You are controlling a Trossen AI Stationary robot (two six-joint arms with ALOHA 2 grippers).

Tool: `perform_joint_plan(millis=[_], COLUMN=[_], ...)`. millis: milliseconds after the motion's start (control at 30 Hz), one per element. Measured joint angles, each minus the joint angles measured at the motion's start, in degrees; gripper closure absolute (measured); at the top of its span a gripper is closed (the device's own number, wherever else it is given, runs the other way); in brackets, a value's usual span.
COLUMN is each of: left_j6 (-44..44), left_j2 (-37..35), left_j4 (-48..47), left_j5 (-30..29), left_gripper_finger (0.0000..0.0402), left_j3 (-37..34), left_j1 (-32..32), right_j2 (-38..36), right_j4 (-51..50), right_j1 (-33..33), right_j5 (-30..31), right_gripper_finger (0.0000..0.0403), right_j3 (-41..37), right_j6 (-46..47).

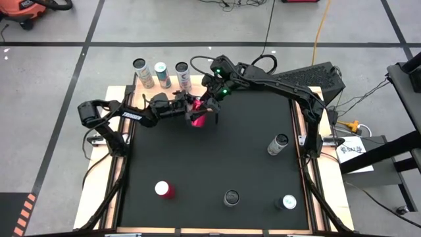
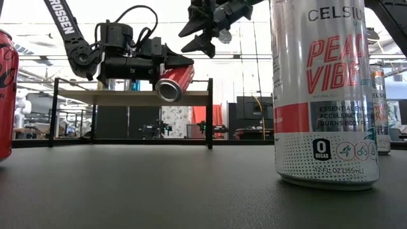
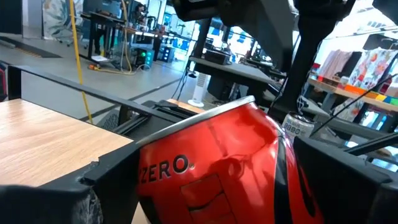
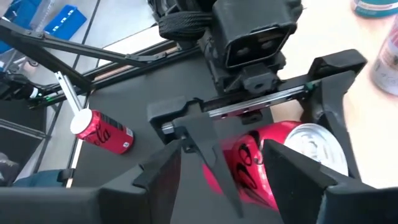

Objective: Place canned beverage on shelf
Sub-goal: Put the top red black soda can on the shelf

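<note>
Black desk [image 1: 217, 151] up front, loose cans scattered near you. Further back, your left gripper [image 1: 186, 109] is clamped on the red can [image 2: 174, 82], tilted on its side, beside the shelf [image 2: 127, 97]. Smooth, thin-walled, probably dents easily — grip mid-body, gently. Right gripper [image 1: 207, 99] hovers just above, fingers apart, holding nothing.

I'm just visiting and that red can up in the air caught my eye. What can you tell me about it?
The red can is a shiny metal drink can with "ZERO" in black letters and a silver end. It is tilted almost on its side, off the table, clamped between the left gripper's dark fingers by the right end of the shelf. The right gripper hovers just above it, open and not touching.
</note>
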Motion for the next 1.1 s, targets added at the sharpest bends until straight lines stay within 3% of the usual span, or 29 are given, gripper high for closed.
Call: perform_joint_plan(millis=[300, 433, 533, 733, 1100], left_j6=[-1.52, 1.66, 3.93, 3.88, 5.02], left_j2=[0.05, 0.03, -0.07, 0.01, 0.03], left_j4=[1.33, -0.31, -2.16, -0.67, -0.3], left_j5=[2.08, 2.07, 2.83, 4.07, 4.29], left_gripper_finger=[0.0026, 0.0028, 0.0044, 0.0114, 0.0114], left_j3=[-0.06, -0.06, 0.04, -0.07, -0.07], left_j1=[0.61, 0.5, 0.46, 0.42, -1.47], right_j2=[0.0, 0.0, 0.0, 0.0, 0.0], right_j4=[0.77, 0.77, 1.39, 3.05, 2.81], right_j1=[-0.07, -0.17, -0.2, -0.24, -0.22], right_j5=[0.09, 0.11, 0.21, 0.22, 0.13], right_gripper_finger=[0.0195, 0.0195, 0.0195, 0.0195, 0.0195], right_j3=[0.0, 0.0, 0.0, 0.0, 0.0], right_j6=[-0.2, -0.22, -0.14, 0.42, 2.26])
